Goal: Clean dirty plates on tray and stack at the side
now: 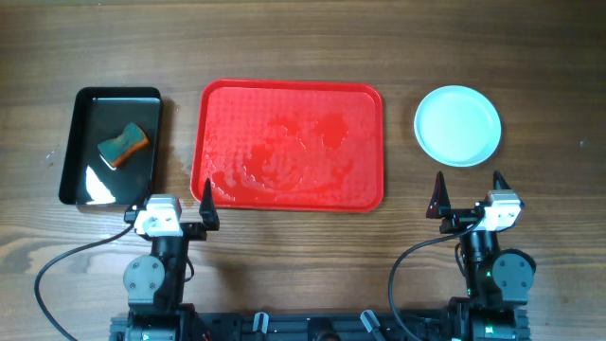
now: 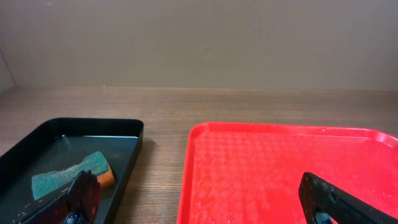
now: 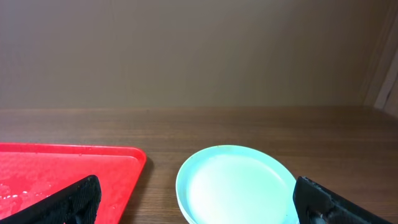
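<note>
The red tray lies in the middle of the table with wet streaks and no plates on it. It also shows in the left wrist view and at the left of the right wrist view. The pale blue-white plates sit as one stack to the right of the tray; the stack shows in the right wrist view, and I cannot count the plates. My left gripper is open and empty at the tray's near left corner. My right gripper is open and empty just in front of the plates.
A glossy black tray at the left holds a green-and-orange sponge, which also shows in the left wrist view. Bare wooden table surrounds the trays and plates.
</note>
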{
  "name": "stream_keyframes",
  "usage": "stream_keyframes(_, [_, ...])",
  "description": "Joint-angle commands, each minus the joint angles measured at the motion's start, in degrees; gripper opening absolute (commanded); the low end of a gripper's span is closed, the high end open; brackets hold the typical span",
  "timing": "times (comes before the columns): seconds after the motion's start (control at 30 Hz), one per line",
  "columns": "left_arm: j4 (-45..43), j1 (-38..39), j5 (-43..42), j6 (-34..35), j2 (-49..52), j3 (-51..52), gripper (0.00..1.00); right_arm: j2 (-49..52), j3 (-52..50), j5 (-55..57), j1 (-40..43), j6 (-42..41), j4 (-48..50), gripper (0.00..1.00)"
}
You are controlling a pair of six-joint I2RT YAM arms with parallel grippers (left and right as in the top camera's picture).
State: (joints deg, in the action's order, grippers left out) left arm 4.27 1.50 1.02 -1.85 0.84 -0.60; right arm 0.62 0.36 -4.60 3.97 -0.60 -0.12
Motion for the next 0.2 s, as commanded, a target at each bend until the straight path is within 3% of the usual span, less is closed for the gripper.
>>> stream_keyframes(0.0, [-0.11, -0.11, -0.07, -0.90, -0.50, 0.28, 1.00, -0.42, -0.07, 0.96, 0.07, -0.90, 0.13, 1.00])
stream_keyframes(0.17, [-0.11, -0.11, -0.09, -0.90, -0.50, 0.28, 1.00, -0.42, -0.07, 0.96, 0.07, -0.90, 0.13, 1.00])
